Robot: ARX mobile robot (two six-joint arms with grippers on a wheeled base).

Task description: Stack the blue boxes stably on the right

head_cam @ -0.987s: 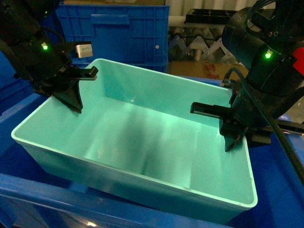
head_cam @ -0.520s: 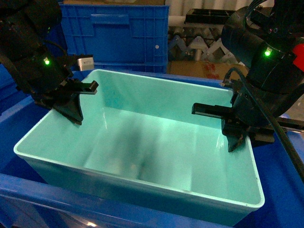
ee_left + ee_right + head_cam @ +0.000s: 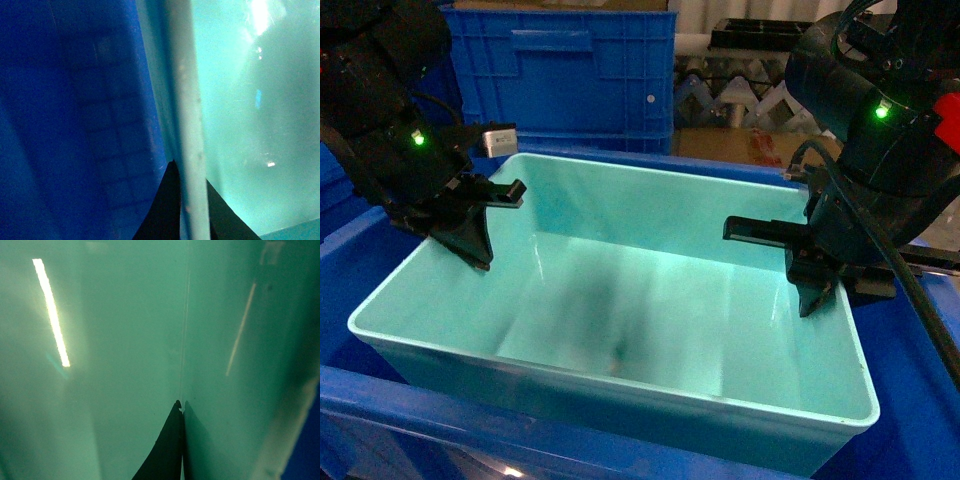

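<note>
One light turquoise blue box (image 3: 660,205), empty, hangs between my two grippers above a royal-blue crate (image 3: 410,405). My left gripper (image 3: 478,250) is shut on its left rim. In the left wrist view the pale rim (image 3: 187,100) runs between the two black fingers of the left gripper (image 3: 191,200). My right gripper (image 3: 810,300) is shut on the right wall. The right wrist view is filled by the inner turquoise wall (image 3: 125,340), with one finger of the right gripper (image 3: 181,440) inside it and the other a shadow behind it.
A ribbed royal-blue crate (image 3: 570,70) stands close behind the box. Blue crate wall (image 3: 75,125) lies just left of the held rim. Cardboard (image 3: 720,145) and a roller conveyor (image 3: 740,95) sit at the back right.
The left end of the box has sunk with my left gripper, so the box sits more level and slightly further right. Both grippers keep their hold.
</note>
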